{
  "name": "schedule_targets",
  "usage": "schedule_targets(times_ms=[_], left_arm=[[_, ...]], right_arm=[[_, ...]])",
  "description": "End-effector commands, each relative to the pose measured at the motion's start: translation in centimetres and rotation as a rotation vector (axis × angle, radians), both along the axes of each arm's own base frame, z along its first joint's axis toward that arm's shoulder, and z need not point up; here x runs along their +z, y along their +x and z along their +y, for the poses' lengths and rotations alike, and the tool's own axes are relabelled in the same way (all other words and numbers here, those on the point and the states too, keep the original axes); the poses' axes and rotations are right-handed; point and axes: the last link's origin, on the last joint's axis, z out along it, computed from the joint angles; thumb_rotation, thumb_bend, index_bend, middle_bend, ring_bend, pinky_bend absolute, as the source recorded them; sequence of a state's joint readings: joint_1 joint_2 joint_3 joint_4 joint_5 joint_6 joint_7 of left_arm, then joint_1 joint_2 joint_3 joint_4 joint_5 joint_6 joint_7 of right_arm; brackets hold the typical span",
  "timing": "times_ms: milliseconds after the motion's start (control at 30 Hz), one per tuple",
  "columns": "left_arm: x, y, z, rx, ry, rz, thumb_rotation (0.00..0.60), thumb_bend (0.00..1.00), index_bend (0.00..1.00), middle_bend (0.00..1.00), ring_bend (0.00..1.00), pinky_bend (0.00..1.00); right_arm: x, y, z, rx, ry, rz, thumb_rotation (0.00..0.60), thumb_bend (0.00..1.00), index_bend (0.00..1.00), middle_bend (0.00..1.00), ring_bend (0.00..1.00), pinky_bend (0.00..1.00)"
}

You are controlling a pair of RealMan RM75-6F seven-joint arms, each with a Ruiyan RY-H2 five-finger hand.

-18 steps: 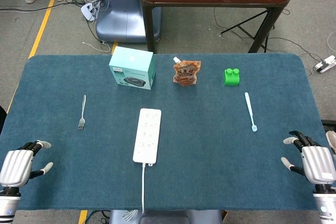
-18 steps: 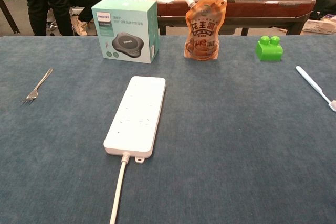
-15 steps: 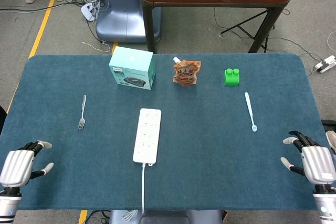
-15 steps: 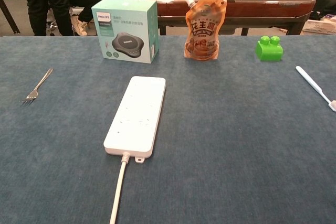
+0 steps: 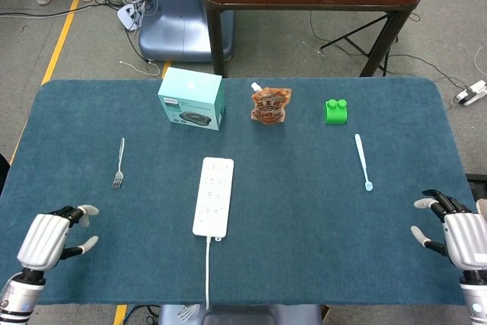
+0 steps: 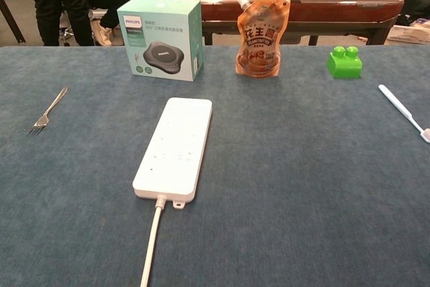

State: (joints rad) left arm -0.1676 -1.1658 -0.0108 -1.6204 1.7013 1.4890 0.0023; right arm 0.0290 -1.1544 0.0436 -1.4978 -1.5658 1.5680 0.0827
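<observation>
Left hand [image 5: 47, 238] released, fingers apart, well above the surface [image 5: 304, 211] near the fork [image 5: 119, 164]. Right hand [image 5: 461, 237] likewise empty, below the toothbrush [image 5: 363, 161] at the right edge.

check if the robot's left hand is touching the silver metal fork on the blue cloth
Apart. The head view shows bare blue cloth between the left hand and the silver metal fork, which lies farther up the table.

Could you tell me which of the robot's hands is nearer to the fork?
The left. The left hand sits at the table's near left corner, just below the fork. The right hand is at the near right corner, across the table from it.
</observation>
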Motion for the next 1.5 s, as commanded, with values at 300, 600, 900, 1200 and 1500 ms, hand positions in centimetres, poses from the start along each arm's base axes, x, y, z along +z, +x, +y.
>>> schedule_targets(times_ms=[300, 600, 900, 1200, 1500], left_arm=[[-3.3, 5.5, 2.4, -0.293, -0.194, -0.024, 0.6, 0.43, 0.4, 1.0, 1.0, 1.0], [-7.8, 8.4, 3.4, -0.397, -0.342, 0.12, 0.6, 0.55, 0.36, 1.0, 1.0, 1.0], [-10.3, 9.4, 4.9, -0.387, -0.396, 0.168, 0.6, 0.63, 0.34, 1.0, 1.0, 1.0], [-11.1, 10.0, 5.9, -0.356, -0.425, 0.244, 0.6, 0.65, 0.33, 1.0, 1.0, 1.0], [-12.1, 10.6, 6.2, -0.322, -0.455, 0.279, 0.6, 0.65, 0.33, 1.0, 1.0, 1.0]], right_arm=[[1.4, 0.8, -0.4, 0.013, -0.035, -0.007, 0.6, 0.17, 0.39, 0.29, 0.31, 0.51], [1.2, 0.4, -0.2, -0.004, -0.023, -0.008, 0.6, 0.17, 0.39, 0.3, 0.31, 0.51], [1.0, -0.1, -0.1, -0.019, -0.014, -0.009, 0.6, 0.17, 0.39, 0.31, 0.31, 0.51], [1.1, -0.3, -0.3, -0.02, -0.012, -0.011, 0.6, 0.17, 0.39, 0.31, 0.31, 0.51], [0.7, -0.6, -0.2, -0.031, -0.001, -0.015, 0.6, 0.17, 0.39, 0.31, 0.31, 0.51]])
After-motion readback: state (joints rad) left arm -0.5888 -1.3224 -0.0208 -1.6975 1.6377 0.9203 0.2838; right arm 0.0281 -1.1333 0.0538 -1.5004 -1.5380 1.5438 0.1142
